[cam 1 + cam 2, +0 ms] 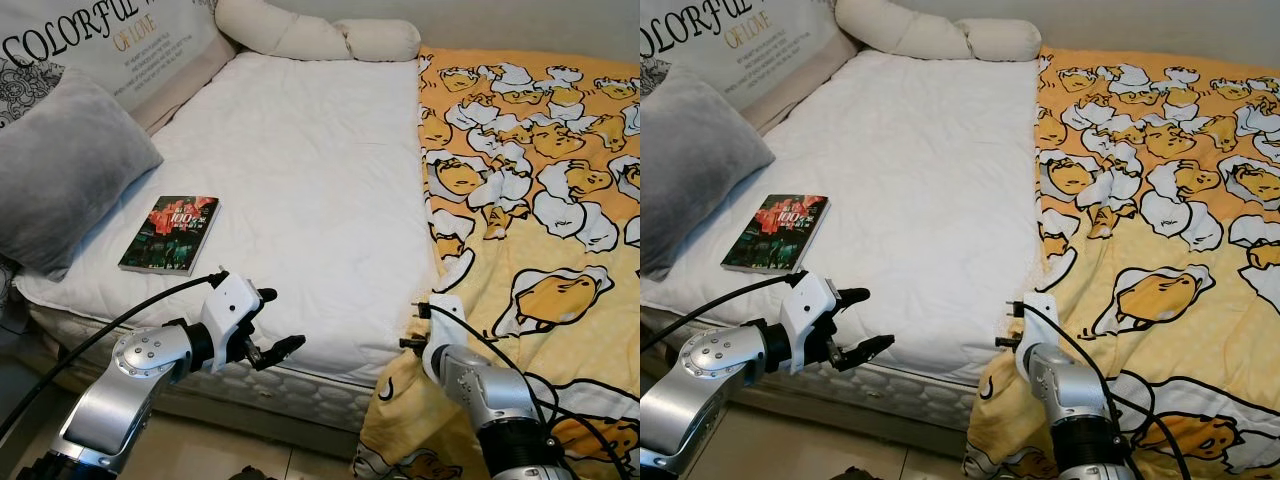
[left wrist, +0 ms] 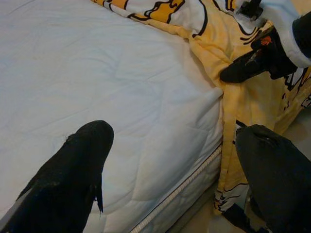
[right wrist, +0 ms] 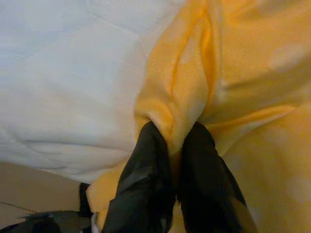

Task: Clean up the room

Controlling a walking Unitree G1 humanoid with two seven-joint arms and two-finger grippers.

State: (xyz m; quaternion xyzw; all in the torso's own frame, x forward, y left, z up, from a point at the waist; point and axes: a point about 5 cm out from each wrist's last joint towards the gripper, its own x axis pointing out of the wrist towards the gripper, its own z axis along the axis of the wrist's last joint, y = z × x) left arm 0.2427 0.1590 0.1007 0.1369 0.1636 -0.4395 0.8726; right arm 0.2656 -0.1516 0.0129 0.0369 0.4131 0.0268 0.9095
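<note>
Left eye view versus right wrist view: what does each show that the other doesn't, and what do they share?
Left eye: a book on the white mattress, a grey pillow, and the left gripper, open, at the mattress's near edge. Right wrist: the right gripper shut on a fold of the yellow blanket. Shared: mattress and blanket side by side.

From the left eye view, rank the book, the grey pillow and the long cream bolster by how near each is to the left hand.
1. Book: lies flat on the white mattress, just beyond the open left hand, toward the robot's left.
2. Grey pillow: farther left, past the book, at the mattress's left edge.
3. Cream bolster: farthest, along the far end of the bed.
</note>
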